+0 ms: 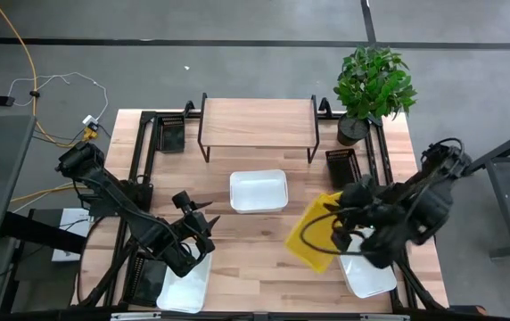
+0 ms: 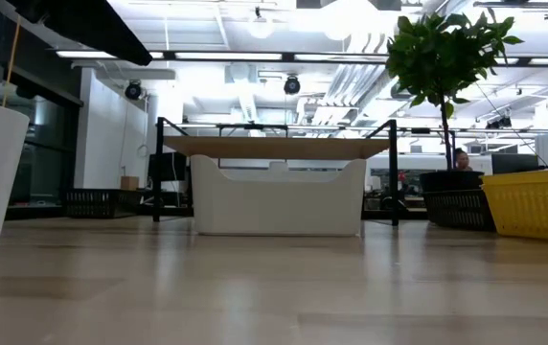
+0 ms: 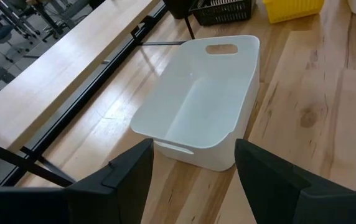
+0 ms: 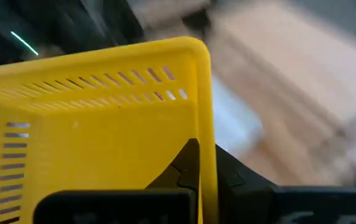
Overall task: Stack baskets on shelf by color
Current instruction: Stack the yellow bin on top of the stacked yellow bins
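Yellow plastic is what's in play right now: the right claw [image 1: 344, 234] is clenched on the rim of the yellow basket [image 1: 313, 234], one finger inside the wall and one outside as the right wrist view shows it. In the low view another yellow basket stands on the tabletop [image 1: 264, 276], but it's hard to tell if the held one is lifted or just tilted. It's held in front of the shelf [image 1: 257, 120] and off toward the plant [image 1: 373, 82] side, well apart from it.

The left claw [image 1: 200, 223] is released, fingers spread, hovering in front of the shelf with the middle white basket [image 1: 259, 191] just ahead of it. Two more white baskets are at the front edge, one under each arm: [image 1: 184, 285] and [image 1: 368, 275]. Black slotted baskets sit beside the shelf at each end, [image 1: 172, 135] and [image 1: 342, 165]. Shelf top looks bare.

So the step looks like the yellow basket's trip to the white basket at the front right, well under way. Next move probably calls for lowering it onto that white basket and letting go.
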Controlling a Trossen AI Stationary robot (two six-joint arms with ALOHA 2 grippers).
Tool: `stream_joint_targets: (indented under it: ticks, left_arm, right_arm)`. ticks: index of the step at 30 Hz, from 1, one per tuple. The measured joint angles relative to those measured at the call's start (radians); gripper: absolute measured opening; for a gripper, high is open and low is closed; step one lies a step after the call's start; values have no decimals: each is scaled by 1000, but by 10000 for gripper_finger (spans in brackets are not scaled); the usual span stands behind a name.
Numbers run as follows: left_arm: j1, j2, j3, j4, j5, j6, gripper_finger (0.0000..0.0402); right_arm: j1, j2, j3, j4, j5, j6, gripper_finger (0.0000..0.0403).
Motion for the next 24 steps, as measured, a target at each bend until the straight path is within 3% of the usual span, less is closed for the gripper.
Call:
stream_joint_targets:
  ticks: [1,3,9,16,19,24]
  left_arm:
    - [0,0,0,0,0,1,213]
    - [0,0,0,5,0,14,213]
    - [1,0,1,32,3,30,213]
    - [1,0,1,45,19,60,213]
    - [1,0,1,57,15,91,213]
    - [1,0,1,105,-7,153,213]
  right_arm:
    - [-6,16,-7,-27,-71,64,0]
    - [-21,28,-46,12,-189,41,0]
    - [-46,55,-162,-14,-343,150,0]
    - [-56,-40,-506,-9,-637,334,0]
    - [-40,-123,-633,-11,-655,430,0]
    - [-11,-263,-715,-10,-499,526,0]
